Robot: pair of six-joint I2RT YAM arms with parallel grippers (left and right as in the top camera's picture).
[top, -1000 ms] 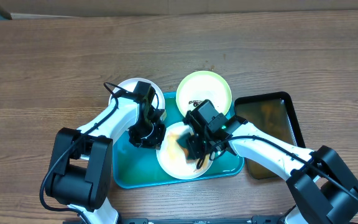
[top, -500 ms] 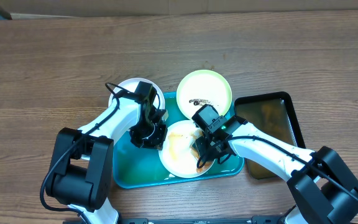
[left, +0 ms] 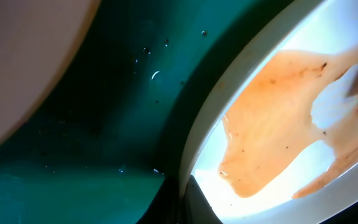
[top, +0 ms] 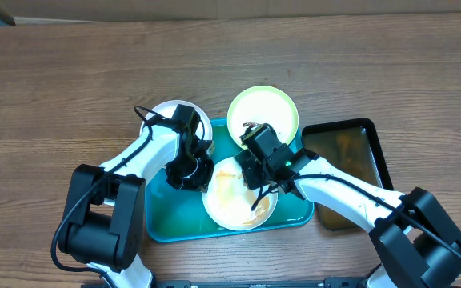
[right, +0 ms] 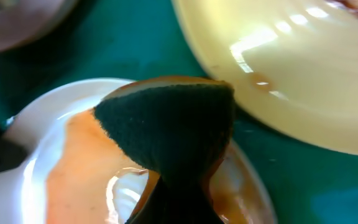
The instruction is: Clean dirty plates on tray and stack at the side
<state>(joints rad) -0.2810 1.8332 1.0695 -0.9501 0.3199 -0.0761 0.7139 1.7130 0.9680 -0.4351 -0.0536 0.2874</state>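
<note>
white round shallow plate (top: 229, 206) lies in the teal rectangular plastic tray (top: 166, 222), rim pinched by the left end effector (top: 192, 176); the right end effector (top: 251, 166), clamped on a dark green sponge (right: 166, 118), has swept from the plate's lower right to its top edge; an orange film remains, so not clean yet

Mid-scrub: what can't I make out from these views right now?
1. Plate surface beneath the sponge: hidden by it in the right wrist view, by the right gripper overhead.
2. Smear on the green plate: partly behind the right gripper overhead.
</note>
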